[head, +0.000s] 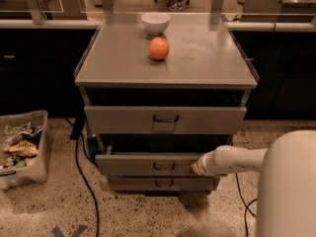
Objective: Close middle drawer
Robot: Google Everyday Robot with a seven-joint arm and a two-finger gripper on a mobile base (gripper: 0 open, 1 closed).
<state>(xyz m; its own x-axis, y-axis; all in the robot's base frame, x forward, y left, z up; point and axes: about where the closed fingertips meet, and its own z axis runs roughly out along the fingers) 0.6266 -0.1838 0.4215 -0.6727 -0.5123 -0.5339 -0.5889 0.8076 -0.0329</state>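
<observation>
Gripper is at the right end of the middle drawer's front panel and looks to be touching it. We can't tell if it's released or clenched: the tip is visible where it meets the panel, but too small and blurred to make out the fingers. The arm runs in from the right, roughly level, out of the white robot body.

We see the middle drawer partly open, with a dark gap above it and its front proud of the bottom drawer. Its small handle sits just left of the gripper, apart from it. The top drawer has the taller front.

On the cabinet top are an orange and, behind it, a white bowl. On the floor to the left are a bin of clutter and a black cable.
</observation>
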